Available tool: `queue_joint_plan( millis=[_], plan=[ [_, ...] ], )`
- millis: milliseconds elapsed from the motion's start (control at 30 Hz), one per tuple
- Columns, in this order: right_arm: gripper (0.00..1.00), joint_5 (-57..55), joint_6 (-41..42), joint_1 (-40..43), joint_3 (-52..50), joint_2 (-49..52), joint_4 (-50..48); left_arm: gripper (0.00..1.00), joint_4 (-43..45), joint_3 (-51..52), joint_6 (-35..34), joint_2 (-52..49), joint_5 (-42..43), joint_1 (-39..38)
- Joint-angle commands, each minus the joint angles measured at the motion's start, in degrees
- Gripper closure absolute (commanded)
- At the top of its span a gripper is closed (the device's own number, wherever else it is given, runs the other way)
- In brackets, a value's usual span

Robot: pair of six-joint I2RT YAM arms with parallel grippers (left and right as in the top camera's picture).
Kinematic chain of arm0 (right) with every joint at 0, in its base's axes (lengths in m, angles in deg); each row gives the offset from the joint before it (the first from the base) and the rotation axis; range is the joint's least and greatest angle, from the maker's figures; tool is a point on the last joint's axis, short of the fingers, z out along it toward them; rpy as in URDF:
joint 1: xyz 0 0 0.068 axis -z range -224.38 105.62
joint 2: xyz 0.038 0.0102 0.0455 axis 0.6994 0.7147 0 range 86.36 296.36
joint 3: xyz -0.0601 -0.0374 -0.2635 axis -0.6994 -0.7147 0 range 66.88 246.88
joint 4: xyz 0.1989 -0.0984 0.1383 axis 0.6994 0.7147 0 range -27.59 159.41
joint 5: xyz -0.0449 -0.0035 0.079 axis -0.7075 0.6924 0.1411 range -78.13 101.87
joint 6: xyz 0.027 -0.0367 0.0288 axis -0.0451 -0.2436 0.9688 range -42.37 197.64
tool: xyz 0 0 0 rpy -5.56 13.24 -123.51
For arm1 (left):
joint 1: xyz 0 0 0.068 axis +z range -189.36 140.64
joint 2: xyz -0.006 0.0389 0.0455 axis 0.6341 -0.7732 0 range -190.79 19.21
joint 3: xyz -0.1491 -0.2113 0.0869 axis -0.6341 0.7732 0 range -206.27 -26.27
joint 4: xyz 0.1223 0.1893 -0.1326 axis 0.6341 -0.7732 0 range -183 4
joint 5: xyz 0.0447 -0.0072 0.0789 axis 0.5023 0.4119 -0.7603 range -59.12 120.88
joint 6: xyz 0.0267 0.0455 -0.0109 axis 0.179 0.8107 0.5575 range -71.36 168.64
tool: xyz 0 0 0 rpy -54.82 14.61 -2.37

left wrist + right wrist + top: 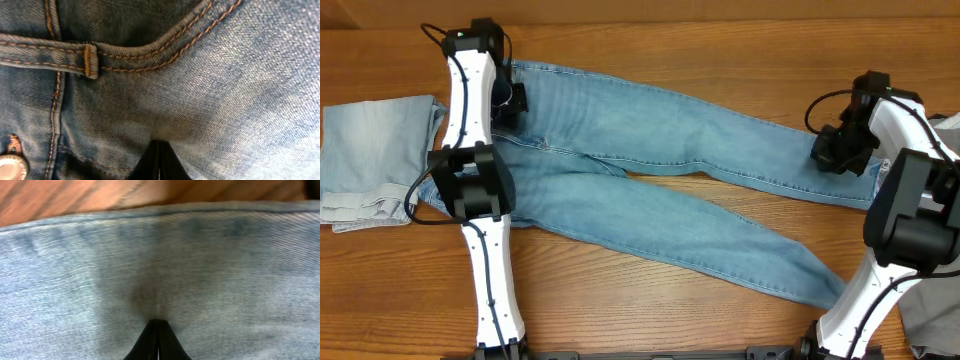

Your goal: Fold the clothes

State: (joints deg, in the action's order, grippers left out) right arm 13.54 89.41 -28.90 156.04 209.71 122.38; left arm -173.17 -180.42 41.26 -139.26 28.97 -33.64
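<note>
Jeans (650,165) spread flat across the middle of the table (740,45), waistband toward the table's left end, both legs splayed toward its right end, not yet folded.

Left gripper (510,105) down on the waist area toward the table's left rear. Fingers shut tight together, tips pressing into denim below a belt loop (90,60) and not far from a metal button (10,166). Right gripper (835,152) down near the end of the rear leg, toward the table's right end. Likewise closed to a narrow point against the cloth, close to the leg's far edge. No telling from either wrist view: a fold truly caught between the tips, or denim merely touched.

Main risk, as a judgement: lifting with nothing pinched, and no movement of the jeans at all. With only a thin pinch, a likely slip under the weight of heavy denim and a leg dropped crooked. With uneven pull from the two ends, twisted legs or a bunched crotch, spoiling a clean fold.

Also worth watching: folded pale denim (375,150) at the table's left end, just beside the waistband, easily dragged or rumpled. Grey cloth (948,125) at the table's right edge, near the leg end, open to snagging.
</note>
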Motion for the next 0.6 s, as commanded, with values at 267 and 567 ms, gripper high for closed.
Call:
queue_joint_plan(
  millis=[267,567],
  plan=[
    [0.96,-10.8,0.0,3.6,-4.0,1.1,-3.6,0.96,4.8,-0.9,2.3,-1.7,-7.5,1.9],
    [0.96,1.4,0.4,3.5,5.4,-6.2,8.7,0.89,-9.6,-23.5,-3.9,10.5,-2.7,-0.3]
  ],
)
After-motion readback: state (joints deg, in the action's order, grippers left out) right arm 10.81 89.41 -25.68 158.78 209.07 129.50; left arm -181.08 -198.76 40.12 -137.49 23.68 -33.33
